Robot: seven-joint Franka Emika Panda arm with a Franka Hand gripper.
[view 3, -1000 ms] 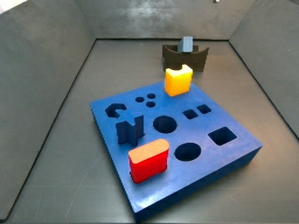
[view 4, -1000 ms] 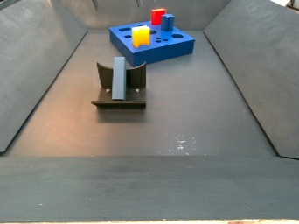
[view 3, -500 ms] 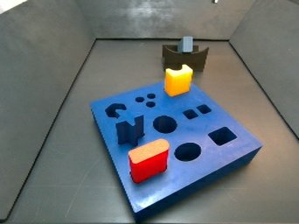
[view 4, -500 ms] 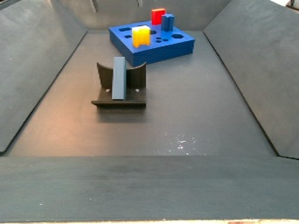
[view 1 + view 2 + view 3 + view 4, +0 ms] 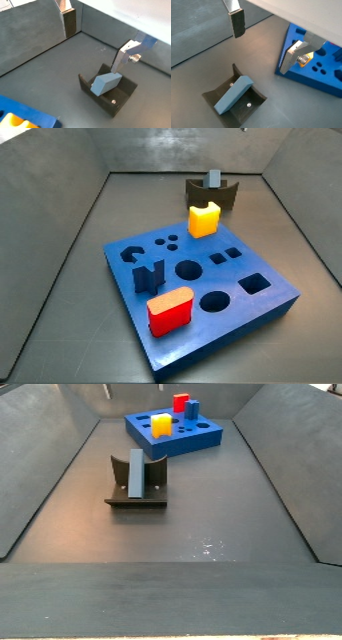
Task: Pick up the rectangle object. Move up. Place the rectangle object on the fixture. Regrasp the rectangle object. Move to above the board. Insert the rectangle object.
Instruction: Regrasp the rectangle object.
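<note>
**A robot test cell in a lab**

Plain grey walls (image 5: 40, 474) enclose a dark floor (image 5: 201, 514). On it stand only test pieces: a blue board (image 5: 201, 288) with shaped holes and a dark fixture (image 5: 136, 484). The gripper (image 5: 264, 37) hangs open above the fixture.

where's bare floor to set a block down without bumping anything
Widest bare patch: the floor in front of the fixture, toward the near wall. Also clear along both side walls. Crowded: the board at the far end. The gripper, fingers open, hangs above the rectangle object in the fixture.
</note>
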